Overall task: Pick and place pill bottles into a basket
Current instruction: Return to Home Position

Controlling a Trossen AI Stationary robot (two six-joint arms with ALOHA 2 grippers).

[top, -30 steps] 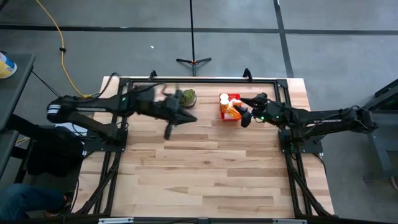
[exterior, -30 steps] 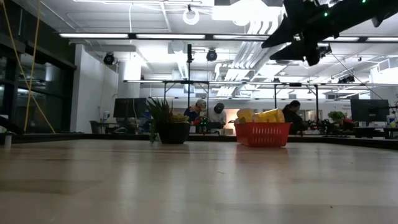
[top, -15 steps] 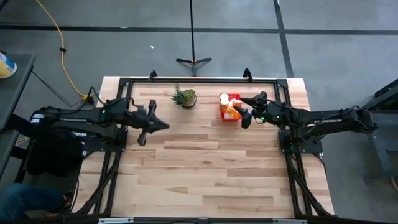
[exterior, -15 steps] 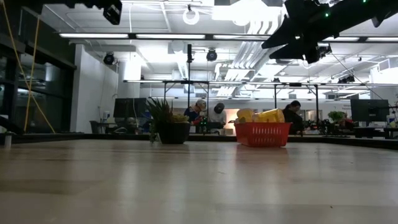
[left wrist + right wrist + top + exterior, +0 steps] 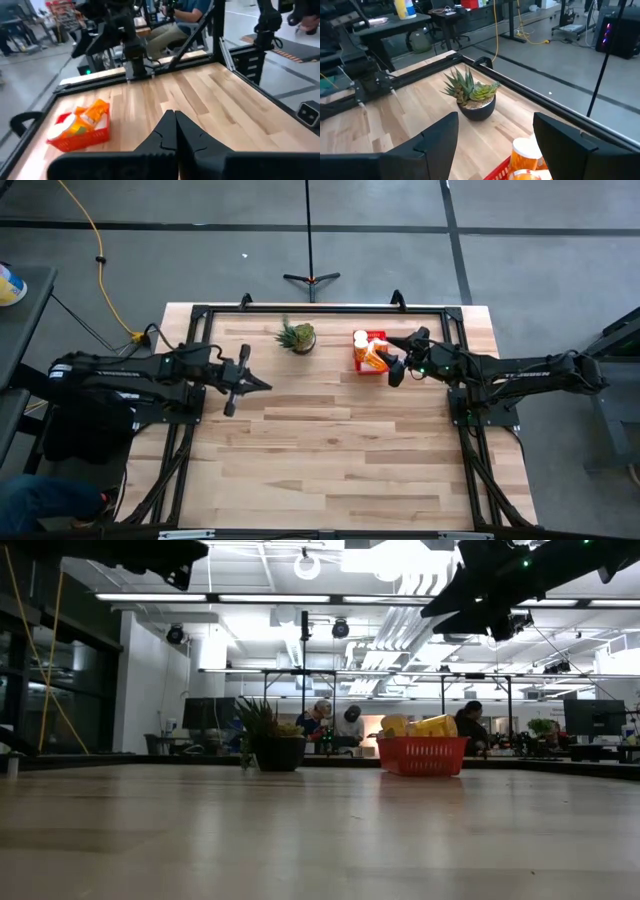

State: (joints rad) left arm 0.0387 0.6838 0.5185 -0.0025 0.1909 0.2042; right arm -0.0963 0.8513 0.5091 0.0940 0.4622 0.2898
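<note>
Red mesh basket (image 5: 378,334) sits near the back edge of your light-wood worktop (image 5: 330,450), on the right arm's side. The small potted succulent (image 5: 299,336) stands near it toward the left arm, not touching.

The orange pill bottles (image 5: 372,355) lie heaped inside the basket w/ white caps showing. In the low view a couple poke above the rim. You can't get an exact count from any view.

Your right gripper (image 5: 393,367) hovers above the worktop just beside the basket. Its fingers (image 5: 437,140) are spread wide w/ nothing btwn them.

Your left gripper (image 5: 260,384) hangs over the worktop's left part, well apart from basket & plant, aimed toward the middle. Its fingers (image 5: 165,130) are pressed together, gripping nothing.

In the low view, people sit at desks in the room beyond.
</note>
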